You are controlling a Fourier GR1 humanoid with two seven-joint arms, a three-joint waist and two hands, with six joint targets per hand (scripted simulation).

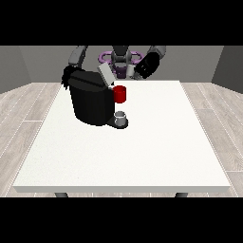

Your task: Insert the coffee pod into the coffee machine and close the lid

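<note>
In the front view a large white table carries a bulky black coffee machine at its far left part; its grey lid stands raised and tilted, so the lid is not yet closed. A red thing at the machine sits on its front side, and below it, on the machine's base, there is a small grey thing; perhaps it is a cup, but I cannot tell it for the pod. A grey coffee pod does not show plainly anywhere in this view.

The hand at the view's right hangs near the lid, apart from it; whether its fingers are spread or curled I cannot tell. The hand at the view's left is mostly hidden behind the machine; its state I cannot tell either.

I judge that such a pod is light, stiff and a little slippery; it is best pinched at its side wall, just under the rim.
</note>
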